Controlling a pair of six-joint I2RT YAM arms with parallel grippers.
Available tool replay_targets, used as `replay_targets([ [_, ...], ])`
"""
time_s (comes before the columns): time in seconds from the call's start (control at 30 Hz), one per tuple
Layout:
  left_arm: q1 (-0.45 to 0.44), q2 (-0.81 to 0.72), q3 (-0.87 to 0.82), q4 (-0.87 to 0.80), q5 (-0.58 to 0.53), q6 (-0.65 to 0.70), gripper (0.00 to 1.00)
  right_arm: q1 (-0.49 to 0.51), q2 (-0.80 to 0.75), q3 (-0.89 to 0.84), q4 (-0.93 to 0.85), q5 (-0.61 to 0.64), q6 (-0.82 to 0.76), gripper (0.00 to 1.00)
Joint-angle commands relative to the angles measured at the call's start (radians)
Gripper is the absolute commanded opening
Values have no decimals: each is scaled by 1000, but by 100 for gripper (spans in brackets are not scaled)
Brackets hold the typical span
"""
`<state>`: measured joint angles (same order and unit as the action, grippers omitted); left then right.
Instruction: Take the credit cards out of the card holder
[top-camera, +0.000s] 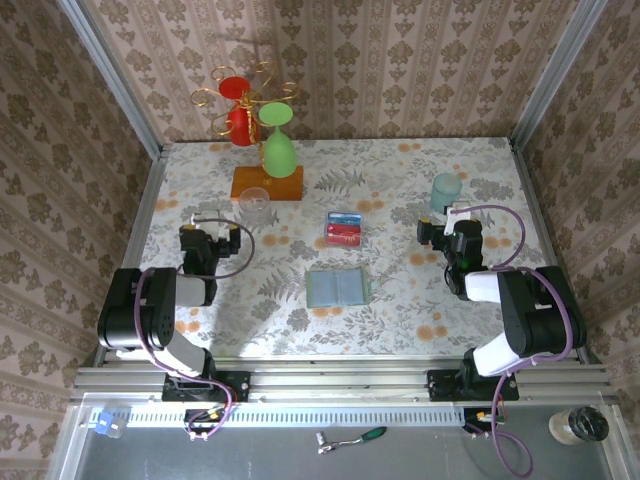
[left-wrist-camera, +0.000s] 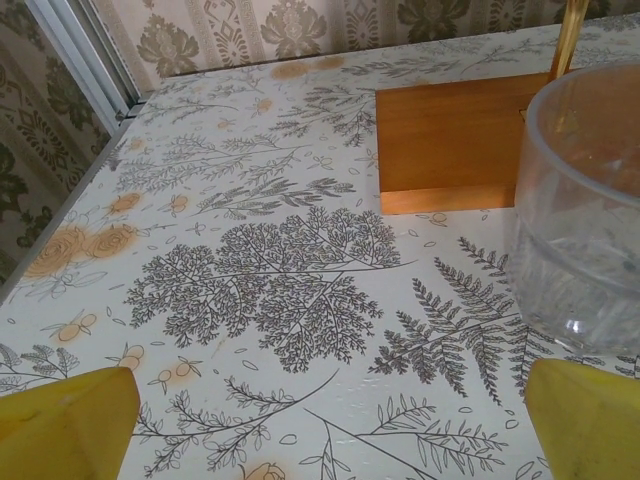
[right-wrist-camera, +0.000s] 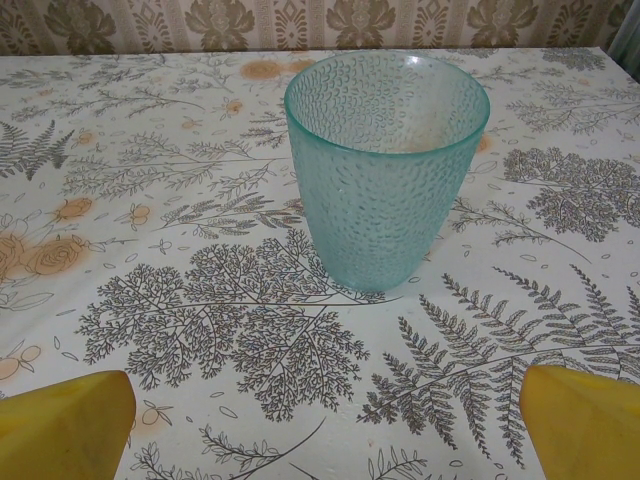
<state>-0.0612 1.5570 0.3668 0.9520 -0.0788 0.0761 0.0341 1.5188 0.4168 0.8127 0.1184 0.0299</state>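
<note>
Your card holder (top-camera: 338, 288) lies open and flat at the centre of the top view, on the fern-printed worktop (top-camera: 420, 310), with its grey-green inside facing up. At this size you cannot tell whether any card is in its pockets. The credit cards (top-camera: 343, 229), one blue and the others red, lie grouped together just above the holder in the frame, apart from it.

Your left tool (left-wrist-camera: 325, 425) is open. In the left wrist view its two yellow fingertips (left-wrist-camera: 65, 425) sit in the bottom corners, wide apart, with only bare worktop between them. A clear cup (left-wrist-camera: 585, 200) stands at the right of that view, and a wooden base (left-wrist-camera: 450, 140) lies beyond it.

Your right tool (right-wrist-camera: 320, 425) is also spread wide and holds nothing. A dimpled teal cup (right-wrist-camera: 385, 170) stands upright ahead of it, in the upper middle of the right wrist view.

In the top view each tool is well to its own side of the holder, left and right of centre. At upper left of that view, the wooden base carries a gold wire rack (top-camera: 255, 85) with a green glass (top-camera: 278, 145) and a red glass (top-camera: 238, 110) on it.
</note>
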Motion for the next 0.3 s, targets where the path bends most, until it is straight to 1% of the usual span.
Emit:
replay_targets([
  [0.0, -2, 1, -11, 36, -3, 27, 100, -5, 11, -8, 40, -11, 7, 100],
  [0.17, -2, 1, -11, 36, -1, 27, 100, -11, 17, 5, 22, -29, 8, 100],
  [0.27, 1, 0, -10, 35, 1, 27, 100, -11, 8, -12, 42, -29, 7, 100],
])
